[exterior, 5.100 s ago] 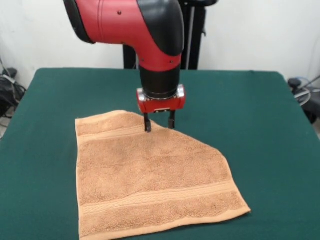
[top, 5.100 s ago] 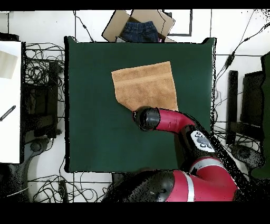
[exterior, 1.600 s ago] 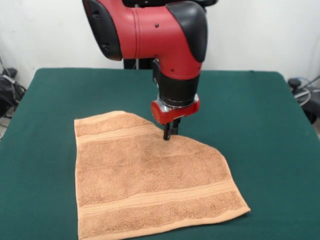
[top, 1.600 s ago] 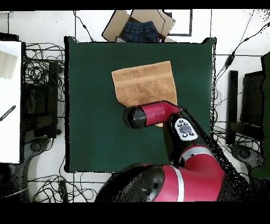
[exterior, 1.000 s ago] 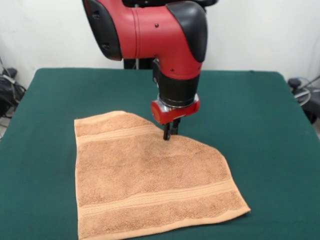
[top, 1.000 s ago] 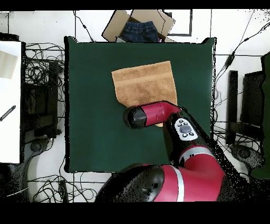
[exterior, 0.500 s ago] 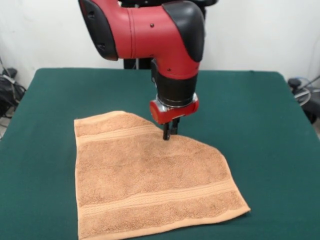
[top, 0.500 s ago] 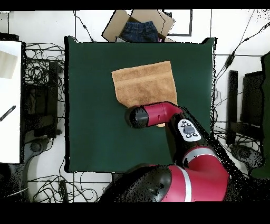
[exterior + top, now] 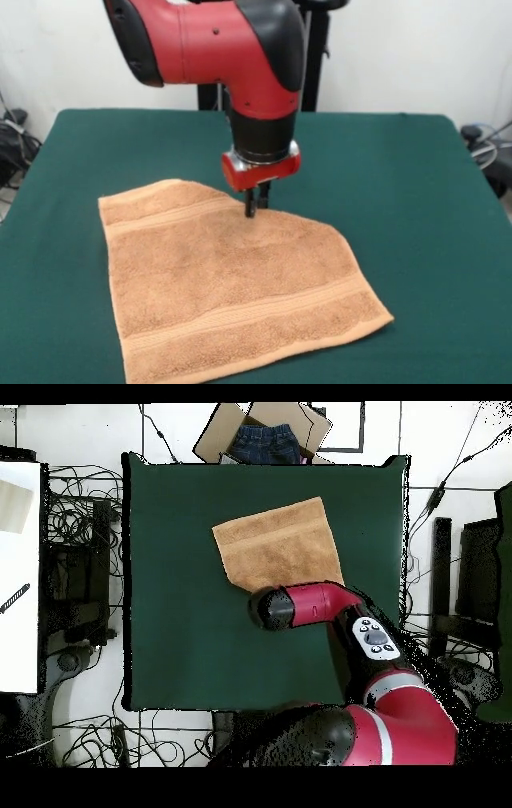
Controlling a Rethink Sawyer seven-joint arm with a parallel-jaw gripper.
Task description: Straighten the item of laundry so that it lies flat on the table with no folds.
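The item of laundry point(image 9: 232, 288) is an orange-tan towel lying on the green table point(image 9: 400, 184), with band stripes near its far and near edges. Its far right corner is missing from the outline, which leaves a slanted edge there, as if folded under. My gripper point(image 9: 252, 210) points straight down at that slanted edge, with its fingers pressed together on the cloth. In the overhead view the towel point(image 9: 278, 542) sits slightly turned on the table point(image 9: 180, 624), and the red arm point(image 9: 310, 604) covers its edge nearest the robot and hides the gripper.
An open cardboard box point(image 9: 262, 432) holding blue jeans sits just beyond the table's far edge in the overhead view. Cables lie on the floor around the table point(image 9: 85, 514). A white surface point(image 9: 18, 574) stands to the left.
The gripper, open over the slanted edge five seconds ago, is shut on it. In the last half second it moved left in the front view, dragging the towel, which shifted and turned slightly.
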